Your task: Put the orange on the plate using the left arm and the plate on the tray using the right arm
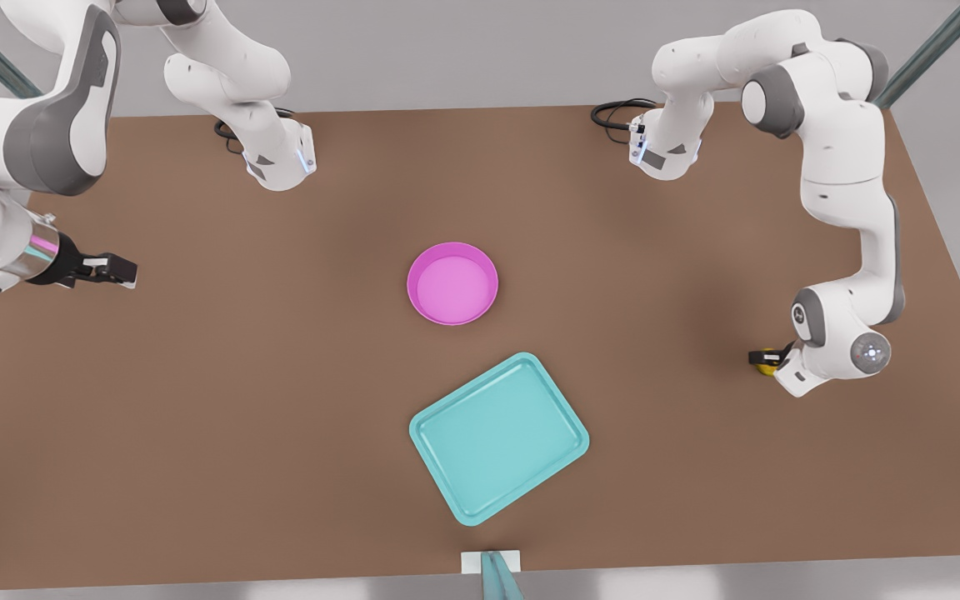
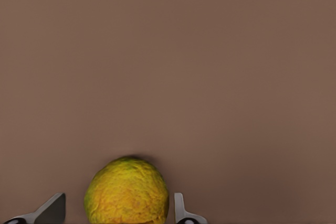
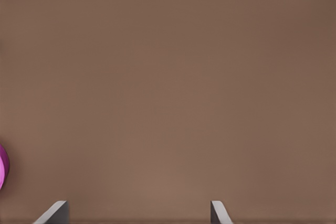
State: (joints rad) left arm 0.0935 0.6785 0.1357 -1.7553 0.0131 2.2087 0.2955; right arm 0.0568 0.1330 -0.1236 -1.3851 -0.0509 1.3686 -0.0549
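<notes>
Three task things lie on the brown matte tabletop [image 1: 197, 433]. Smallest is the orange [image 2: 127, 191], a yellow-orange ball with a rough, dimpled skin and a greenish tinge along one side; it rests on the tabletop at the front view's right, well apart from the other two, and there only a sliver of it [image 1: 768, 364] peeks out beside the wrist. The left gripper [image 2: 119, 213] is down around it, fingers apart, one pale fingertip [image 2: 52, 209] standing clear of the fruit and the other close against its skin, though whether that one touches cannot be told. In the front view this left gripper [image 1: 767, 358] sits low at the end of a white, grey-jointed arm. The plate [image 1: 452, 283] is a round, bright magenta shallow dish with a raised rim and a smooth, paler floor, lying flat near the tabletop's middle; a small arc of its rim [image 3: 2, 167] shows at the edge of the right wrist view. Just beside it, nearer the front edge, lies the tray [image 1: 499, 437], a teal rectangle with rounded corners and a low raised rim, smooth-surfaced, turned at an angle to the tabletop's edges. The right gripper [image 1: 113, 270] waits at the front view's left, black-fingered, above bare tabletop, well apart from the plate, its fingertips [image 3: 55, 212] spread wide and holding nothing.
</notes>
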